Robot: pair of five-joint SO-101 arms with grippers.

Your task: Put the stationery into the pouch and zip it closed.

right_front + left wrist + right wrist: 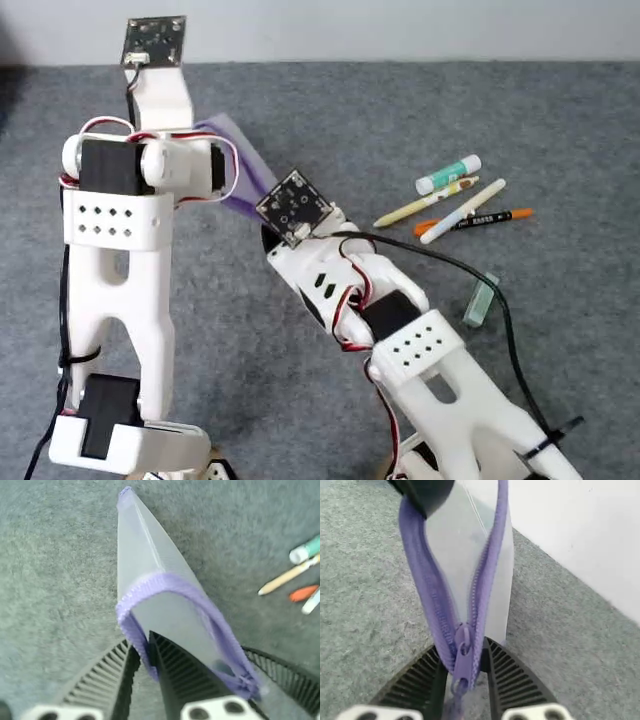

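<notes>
Fingers clamped on the purple-trimmed mouth of the translucent pouch (150, 580), the left gripper (144, 647) holds it on edge over the grey bench (50, 555), as the left wrist view has it. The right wrist view supplies the other end: the right gripper (463, 650), fingers pinched on the zipper pull (463, 660), the zip gaping above. In the high view the left arm (115, 220) and right arm (400, 330) cover both grips, leaving a sliver of pouch (243, 172) between them. Bunched together on the bench lie a glue stick (449, 175), a yellow pencil (425, 202), a white marker (463, 211) and an orange pen (480, 219), with a small clear case (480, 300) apart, all outside the pouch.
</notes>
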